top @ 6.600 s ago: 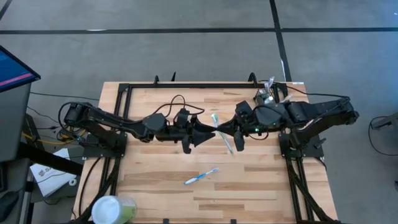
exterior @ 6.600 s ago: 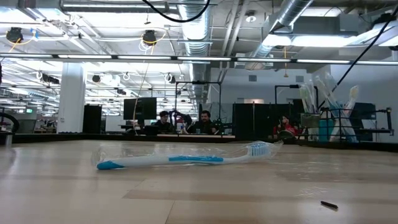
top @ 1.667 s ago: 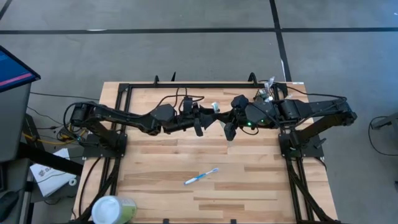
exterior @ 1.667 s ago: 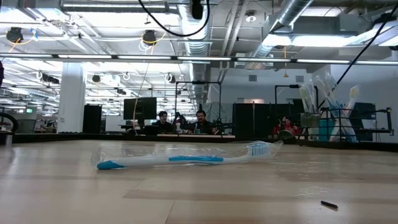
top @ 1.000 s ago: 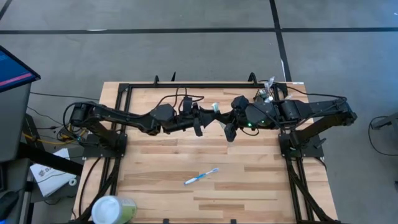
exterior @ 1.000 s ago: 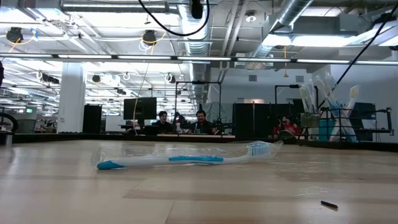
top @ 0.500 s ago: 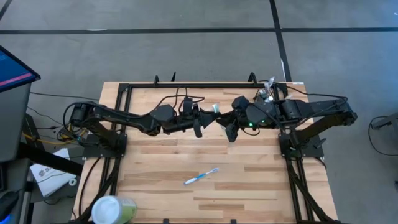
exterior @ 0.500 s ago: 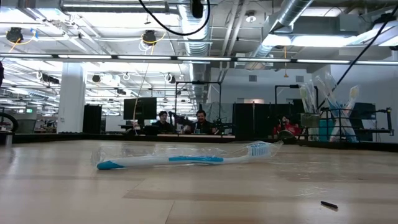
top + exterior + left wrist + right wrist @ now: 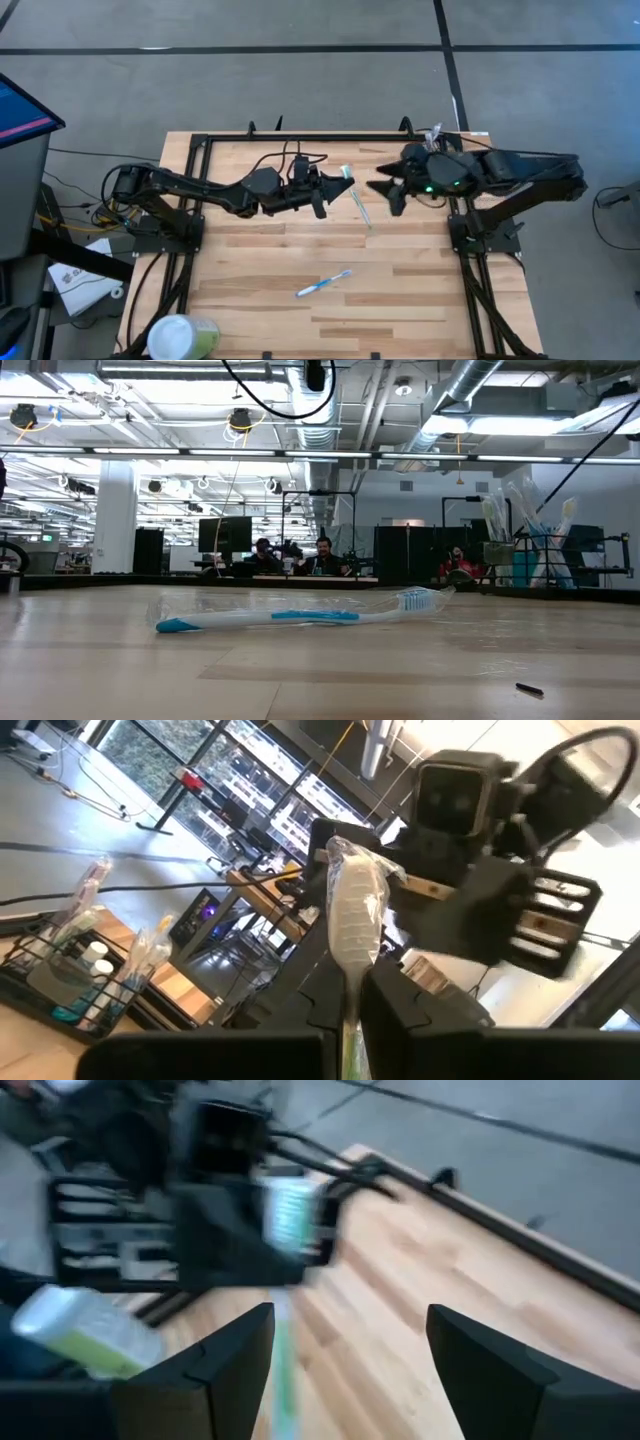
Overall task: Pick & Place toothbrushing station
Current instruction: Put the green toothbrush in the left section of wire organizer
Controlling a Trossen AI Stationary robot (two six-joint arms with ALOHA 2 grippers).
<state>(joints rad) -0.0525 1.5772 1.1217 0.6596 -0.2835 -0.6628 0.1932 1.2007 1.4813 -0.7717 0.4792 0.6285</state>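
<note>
While left gripper [image 9: 333, 184] pinches wrapped green toothbrush [image 9: 356, 203] mid-table, right gripper [image 9: 385, 190] hangs just beside, fingers spread, empty. We judge next: carry brush steadily to toothbrushing station [image 9: 432, 148] at far right corner, keep brush vertical, avoid right arm.

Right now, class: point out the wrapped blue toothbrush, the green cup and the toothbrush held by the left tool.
wrapped blue toothbrush [image 9: 324, 284], high view, mid-handle.
green cup [image 9: 180, 337], high view, white lid.
held toothbrush [image 9: 351, 918], left wrist view, wrapped head.
</note>
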